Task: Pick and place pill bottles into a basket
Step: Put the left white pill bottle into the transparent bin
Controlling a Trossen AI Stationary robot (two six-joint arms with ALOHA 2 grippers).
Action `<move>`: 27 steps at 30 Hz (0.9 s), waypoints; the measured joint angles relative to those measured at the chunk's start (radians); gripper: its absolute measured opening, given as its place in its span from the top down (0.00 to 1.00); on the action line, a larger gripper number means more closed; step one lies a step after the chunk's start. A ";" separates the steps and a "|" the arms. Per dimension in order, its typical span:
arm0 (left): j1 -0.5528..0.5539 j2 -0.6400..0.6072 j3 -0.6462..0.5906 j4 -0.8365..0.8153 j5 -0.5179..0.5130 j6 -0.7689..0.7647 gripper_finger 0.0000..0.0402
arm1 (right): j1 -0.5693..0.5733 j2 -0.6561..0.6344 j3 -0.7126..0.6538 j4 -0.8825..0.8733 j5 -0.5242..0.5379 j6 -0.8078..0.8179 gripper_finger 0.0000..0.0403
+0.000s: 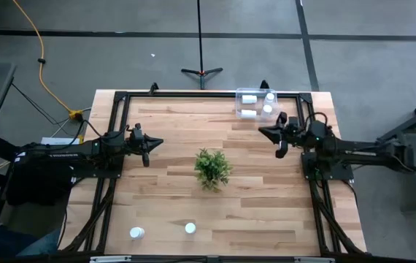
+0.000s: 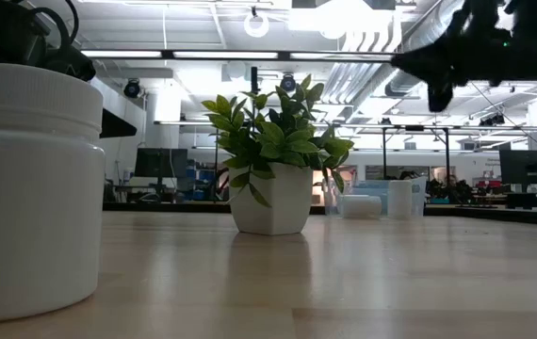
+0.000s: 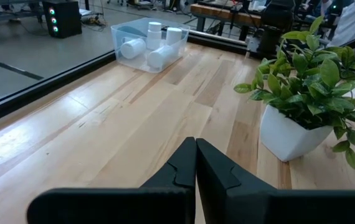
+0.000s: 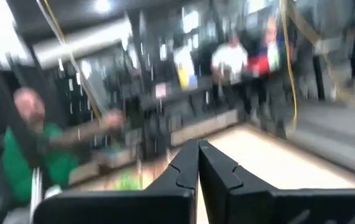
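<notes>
- Wooden table (image 1: 266,212) seen from above, black frame along its edges, grey floor around it.
- Clear basket (image 1: 256,104) at the far edge of the table, toward the right side, just beyond the right arm's tip.
- Four white pill bottles (image 1: 249,99) inside the basket in the left wrist view (image 3: 156,57): some upright, some lying on their sides.
- Two more bottles standing on the bare wood near the front edge, left of centre: one (image 1: 136,233) farther left, the other (image 1: 190,229) just to its right, well apart from the basket.
- One of these front bottles (image 2: 33,188) looming large at the left of the low view, upright, cap on.
- Green plant (image 1: 212,168) in a white pot near the table's middle, between the two arms; also in the low view (image 2: 273,165).
- Left gripper (image 1: 150,143) at the left side of the table, pointing toward the centre; fingers pressed together in its wrist view (image 3: 195,163), holding nothing.
- Right gripper (image 1: 264,131) raised above the table at the right, just in front of the basket; fingers closed against each other in its wrist view (image 4: 198,163), nothing between them.
- Right wrist view heavily blurred; a person in a green top (image 4: 28,163) visible in the room beyond.
- Basket faintly visible in the low view (image 2: 367,201), behind and to the right of the plant.
</notes>
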 joint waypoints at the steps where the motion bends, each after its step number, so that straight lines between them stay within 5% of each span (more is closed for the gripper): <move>1: 0.000 0.000 0.000 0.000 0.000 -0.006 0.88 | 0.000 -0.039 0.012 -0.093 -0.008 -0.011 0.99; 4: 0.000 0.000 0.000 0.000 0.000 -0.017 0.88 | 0.011 -0.159 0.054 -0.282 -0.008 -0.055 0.99; 14: 0.000 0.000 0.000 0.000 0.000 -0.034 0.88 | 0.058 -0.461 -0.034 -0.444 0.069 -0.112 1.00; 27: 0.000 0.000 0.000 0.015 0.000 -0.092 0.88 | 0.058 -0.608 -0.033 -0.677 0.131 -0.114 1.00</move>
